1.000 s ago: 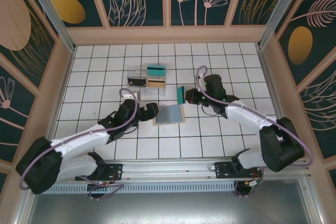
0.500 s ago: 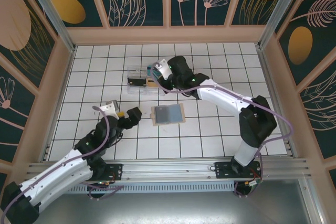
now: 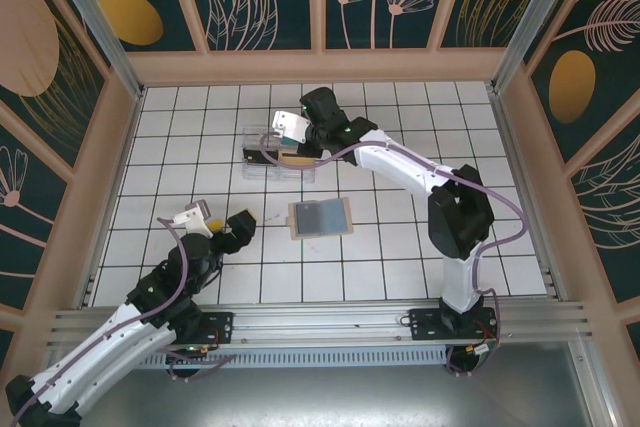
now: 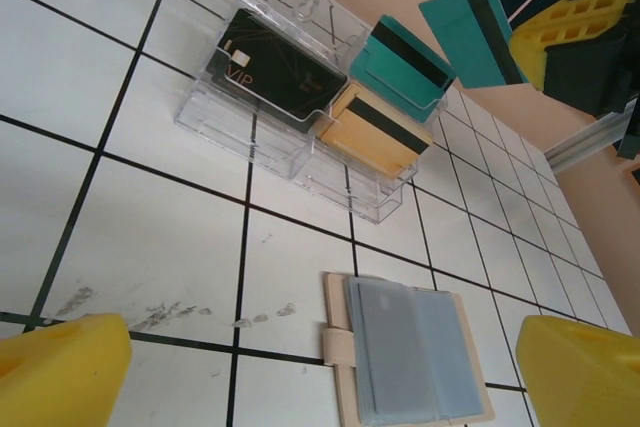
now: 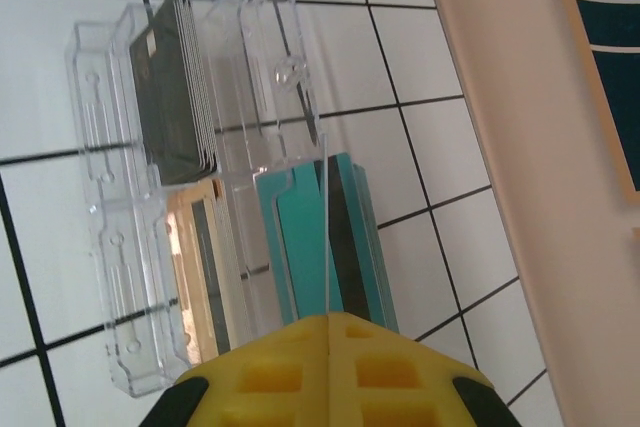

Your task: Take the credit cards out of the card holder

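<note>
Pinching a teal card (image 4: 466, 33) edge-on, the right tool (image 5: 328, 321) covers its end; the left tool (image 3: 217, 225) gapes wide.

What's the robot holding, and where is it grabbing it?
The right pincer grips a teal card by one edge, above the clear tray. The left pincer is open, holding nothing.

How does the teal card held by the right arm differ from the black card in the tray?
The right gripper holds the teal card in shut jaws above the tray; the black card lies in a compartment. The teal card shows a dark stripe, the black card the letters VIP. Both are out of the holder.
</note>
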You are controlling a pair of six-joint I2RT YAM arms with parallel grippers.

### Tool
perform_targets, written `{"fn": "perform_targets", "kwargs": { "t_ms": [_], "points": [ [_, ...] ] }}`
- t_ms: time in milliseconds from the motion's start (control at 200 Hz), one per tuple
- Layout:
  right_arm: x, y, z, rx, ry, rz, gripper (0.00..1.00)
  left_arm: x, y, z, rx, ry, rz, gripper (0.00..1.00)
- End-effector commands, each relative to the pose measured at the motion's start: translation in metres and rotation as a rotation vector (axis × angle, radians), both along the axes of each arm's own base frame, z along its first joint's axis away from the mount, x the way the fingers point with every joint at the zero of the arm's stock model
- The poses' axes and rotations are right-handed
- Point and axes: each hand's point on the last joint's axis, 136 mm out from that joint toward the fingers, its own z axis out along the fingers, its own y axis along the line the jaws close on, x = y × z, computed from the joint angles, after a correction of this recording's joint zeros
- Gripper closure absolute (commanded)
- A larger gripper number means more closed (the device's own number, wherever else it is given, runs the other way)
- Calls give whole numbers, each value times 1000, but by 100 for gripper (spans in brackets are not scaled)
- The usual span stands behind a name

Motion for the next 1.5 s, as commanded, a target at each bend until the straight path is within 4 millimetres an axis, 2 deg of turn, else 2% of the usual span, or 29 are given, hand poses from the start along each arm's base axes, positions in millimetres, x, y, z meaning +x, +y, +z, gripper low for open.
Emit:
{"fn": "perform_targets", "kwargs": {
  "t_ms": [0, 235, 731, 1081, 1276, 1496],
  "points": [
    [9, -1, -1, -89, -75, 41, 100, -1, 7, -9, 23, 20, 30, 1],
    [21, 1, -12, -101, -82, 34, 100, 0, 7, -12, 30, 28, 28, 1],
    [39, -2, -15, -111, -126, -2, 100, -1, 7, -15, 37, 31, 27, 1],
    [38, 1, -12, -103, -117, 4, 100, 0, 7, -17, 42, 32, 29, 1],
    [33, 8, -3, -76, -102, 23, 100, 0, 7, -19, 45, 33, 29, 1],
    [31, 2, -25, -108, -60, 26, 100, 0, 7, -20, 48, 37, 27, 1]
  ]
}}
